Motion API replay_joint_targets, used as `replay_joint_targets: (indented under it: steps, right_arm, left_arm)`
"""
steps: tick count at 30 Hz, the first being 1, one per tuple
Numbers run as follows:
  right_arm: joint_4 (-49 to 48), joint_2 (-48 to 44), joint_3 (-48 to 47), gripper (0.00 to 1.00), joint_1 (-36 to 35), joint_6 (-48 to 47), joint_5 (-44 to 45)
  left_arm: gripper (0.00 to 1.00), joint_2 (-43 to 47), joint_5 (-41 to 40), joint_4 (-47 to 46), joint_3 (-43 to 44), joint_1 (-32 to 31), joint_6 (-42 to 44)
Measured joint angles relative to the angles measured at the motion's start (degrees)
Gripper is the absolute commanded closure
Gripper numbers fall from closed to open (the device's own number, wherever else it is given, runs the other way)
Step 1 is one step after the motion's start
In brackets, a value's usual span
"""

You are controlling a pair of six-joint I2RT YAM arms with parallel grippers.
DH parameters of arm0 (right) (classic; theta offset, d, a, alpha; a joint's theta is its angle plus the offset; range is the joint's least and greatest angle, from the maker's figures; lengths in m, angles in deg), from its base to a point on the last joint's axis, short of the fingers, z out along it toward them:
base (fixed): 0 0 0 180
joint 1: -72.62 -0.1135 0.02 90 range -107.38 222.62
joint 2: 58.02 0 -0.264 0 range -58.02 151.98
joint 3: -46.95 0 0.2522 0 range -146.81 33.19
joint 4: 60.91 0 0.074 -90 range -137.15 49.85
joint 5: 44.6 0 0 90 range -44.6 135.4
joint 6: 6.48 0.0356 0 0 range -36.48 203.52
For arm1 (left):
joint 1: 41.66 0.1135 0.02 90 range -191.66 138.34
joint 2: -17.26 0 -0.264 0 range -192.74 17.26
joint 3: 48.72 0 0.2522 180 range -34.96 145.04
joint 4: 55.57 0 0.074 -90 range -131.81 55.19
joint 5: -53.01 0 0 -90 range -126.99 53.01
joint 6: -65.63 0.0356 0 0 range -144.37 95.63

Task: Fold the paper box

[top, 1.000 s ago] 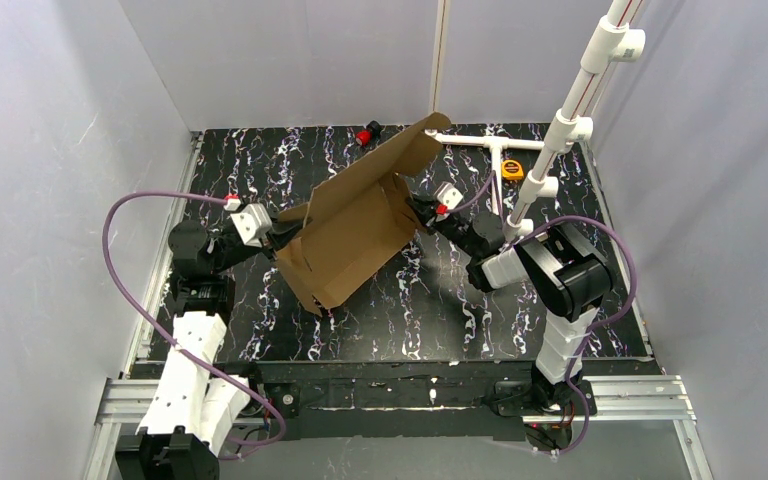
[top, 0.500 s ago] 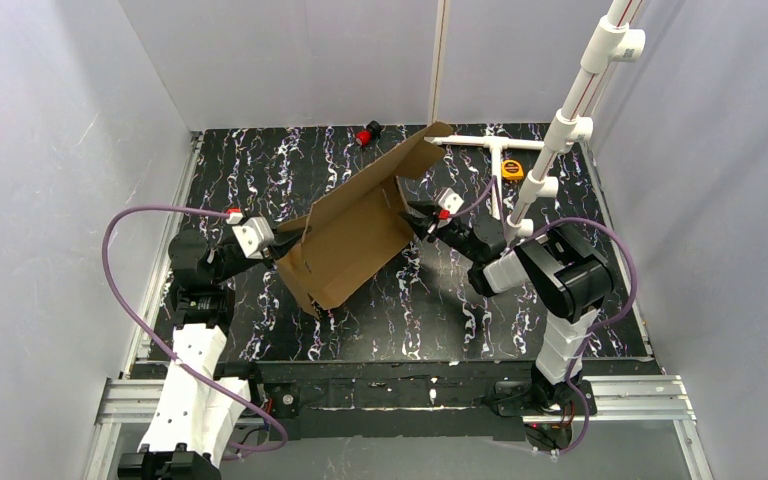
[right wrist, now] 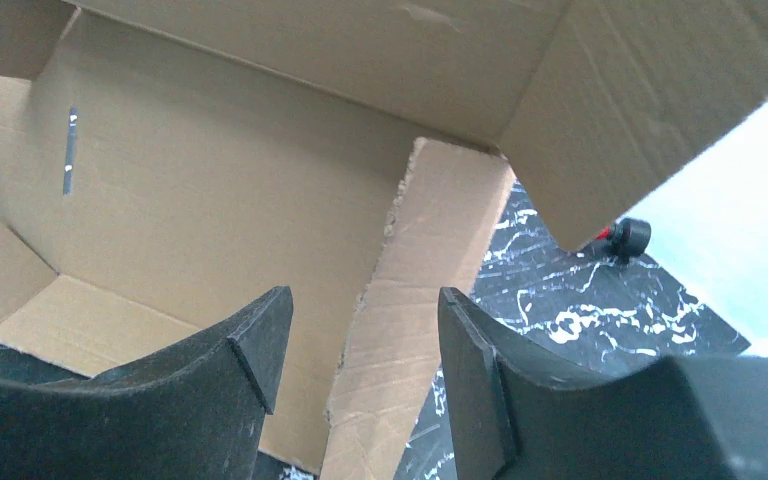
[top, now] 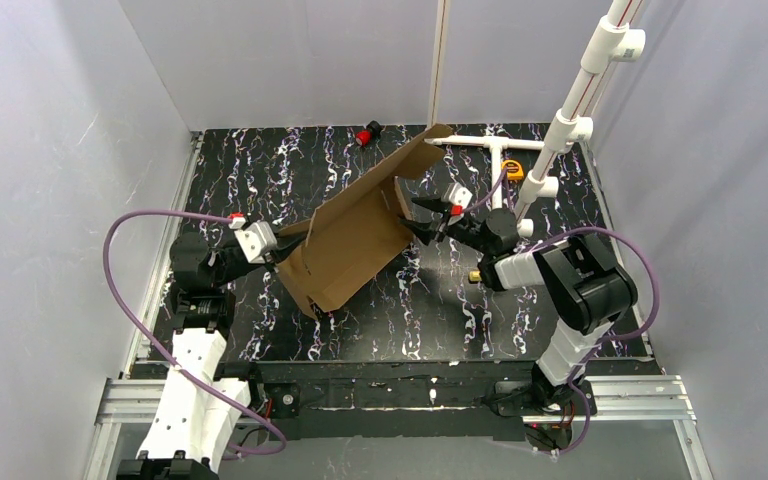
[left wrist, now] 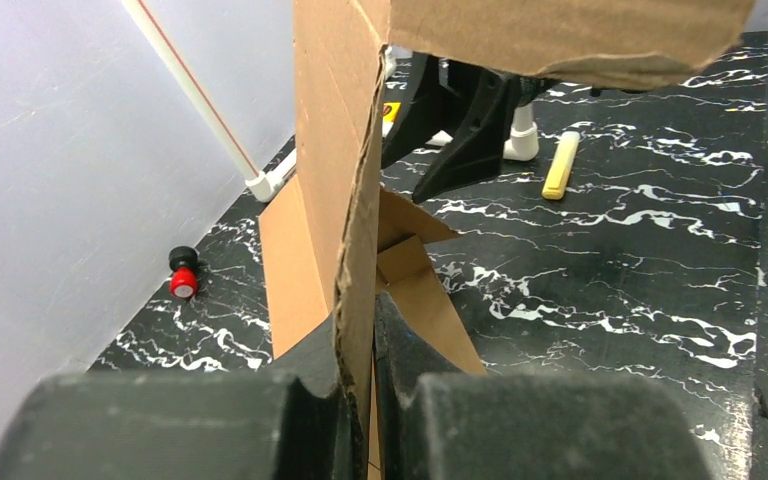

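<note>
Nearest in, on the left, the left claw is clamping down on the raw left edge of the paper box. In its wrist view the left claw is pinching the corrugated edge right between its fingers.

The box itself is held up mid-bench, half formed. Its base is tilted up off the bench and one long panel is standing up, leaning toward the far right.

Just right of it, the right claw is hanging spread open with nothing in it. From its own camera, the right claw is straddling a ragged side flap without seeming to touch it.

Further back there's a small red-capped thing, a white pipe frame and a yellow tape measure.

What I'm worrying about: only one edge is being gripped, so the tall panel is free to flop back flat. If the right claw goes in crooked, it could crease that flap, or shove the whole box and twist it out of the left pinch. The panel's top corner is also sitting close to the pipe frame and could snag there.
</note>
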Motion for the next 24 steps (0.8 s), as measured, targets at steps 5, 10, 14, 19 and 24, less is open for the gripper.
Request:
replay_joint_targets:
  steps: [5, 10, 14, 19, 24]
  right_arm:
    - [7.06, -1.7, -1.73, 0.36, 2.99, 0.74, -3.34]
    - [15.08, -3.5, -3.78, 0.34, 3.65, 0.35, -6.91]
    - [19.41, -4.35, -4.74, 0.34, 3.67, 0.0, -9.84]
    - [24.11, -5.44, -5.31, 0.34, 3.67, -0.76, -11.72]
    - [27.02, -7.1, -5.35, 0.4, 3.69, -1.03, -11.54]
  left_arm:
    - [1.0, 0.42, 0.0, 0.37, 0.0, -1.29, 0.44]
    - [1.0, 1.09, -0.07, 0.55, -0.37, -1.46, 0.68]
    - [1.0, 1.55, -0.31, 0.98, -0.7, -1.53, 1.09]
    - [1.0, 2.05, -0.81, 1.4, -0.74, -1.64, 1.4]
    - [1.0, 2.58, -1.09, 1.84, -0.74, -1.68, 1.62]
